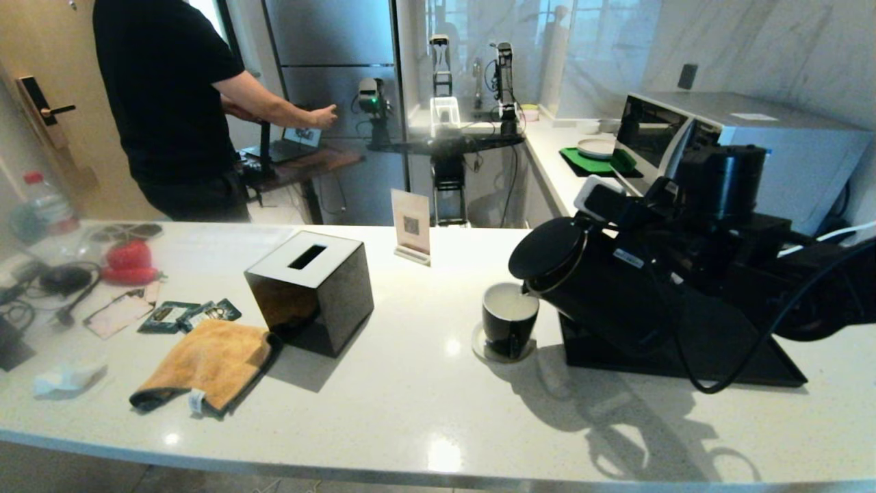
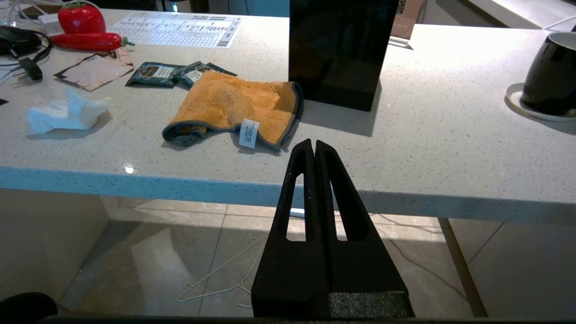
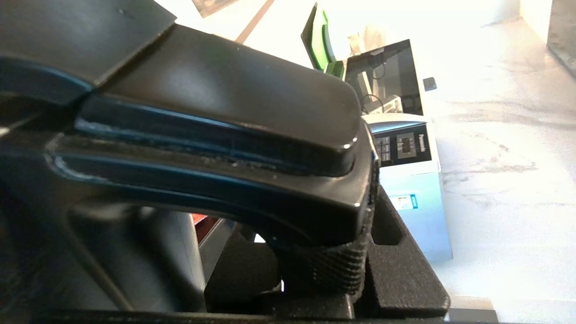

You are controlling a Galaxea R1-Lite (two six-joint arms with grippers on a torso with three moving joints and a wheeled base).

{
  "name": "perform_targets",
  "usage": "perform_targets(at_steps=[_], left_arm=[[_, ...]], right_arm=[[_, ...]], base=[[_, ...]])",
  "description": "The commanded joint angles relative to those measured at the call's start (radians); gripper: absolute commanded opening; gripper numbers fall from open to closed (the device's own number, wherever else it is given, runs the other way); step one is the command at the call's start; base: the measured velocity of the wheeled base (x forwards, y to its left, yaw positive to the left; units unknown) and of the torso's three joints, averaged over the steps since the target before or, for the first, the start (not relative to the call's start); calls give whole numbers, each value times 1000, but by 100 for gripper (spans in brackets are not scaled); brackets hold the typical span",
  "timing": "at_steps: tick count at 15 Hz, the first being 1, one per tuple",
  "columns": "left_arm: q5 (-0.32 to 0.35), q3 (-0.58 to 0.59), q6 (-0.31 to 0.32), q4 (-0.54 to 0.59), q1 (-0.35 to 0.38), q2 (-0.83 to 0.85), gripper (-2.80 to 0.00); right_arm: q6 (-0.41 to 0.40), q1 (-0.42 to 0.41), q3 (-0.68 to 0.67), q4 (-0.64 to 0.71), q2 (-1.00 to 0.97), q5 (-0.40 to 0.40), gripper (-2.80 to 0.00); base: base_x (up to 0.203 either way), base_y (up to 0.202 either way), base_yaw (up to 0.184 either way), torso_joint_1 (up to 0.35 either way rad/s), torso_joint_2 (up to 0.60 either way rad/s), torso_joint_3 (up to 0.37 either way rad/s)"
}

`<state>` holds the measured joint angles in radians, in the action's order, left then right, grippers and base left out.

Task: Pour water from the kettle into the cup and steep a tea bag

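Note:
The matte black kettle [image 1: 602,287] is tipped steeply to the left, its spout over the rim of the black cup [image 1: 508,327]. The cup stands on a small white saucer [image 1: 482,349], and pale liquid [image 1: 510,301] shows inside its white interior. My right gripper [image 3: 321,265] is shut on the kettle's handle [image 3: 252,135], above the black tray [image 1: 739,363]. My left gripper [image 2: 313,146] is shut on nothing and is held level in front of the counter's edge; its view shows the cup [image 2: 551,74] at far right. No unwrapped tea bag is in view.
A black cube tissue box [image 1: 311,287] stands left of the cup. An orange cloth [image 1: 205,363], dark green packets [image 1: 185,315], a crumpled white tissue [image 2: 63,114] and cables lie further left. A small sign [image 1: 410,226] stands behind, a microwave [image 1: 753,137] at back right, and a person [image 1: 171,103] beyond the counter.

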<state>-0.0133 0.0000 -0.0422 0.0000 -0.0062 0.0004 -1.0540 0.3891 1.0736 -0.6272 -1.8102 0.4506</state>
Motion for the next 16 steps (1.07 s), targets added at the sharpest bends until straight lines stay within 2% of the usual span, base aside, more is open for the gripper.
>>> perform_targets(at_steps=[1, 16], left_arm=[[-1, 0, -1, 0, 0, 1, -280], [-1, 0, -1, 0, 0, 1, -280]], right_arm=[[-8, 0, 7, -2, -8, 2, -280], [-63, 0, 5, -5, -8, -23, -280]], base=[[0, 0, 0, 0, 0, 0], [0, 0, 0, 0, 0, 0]])
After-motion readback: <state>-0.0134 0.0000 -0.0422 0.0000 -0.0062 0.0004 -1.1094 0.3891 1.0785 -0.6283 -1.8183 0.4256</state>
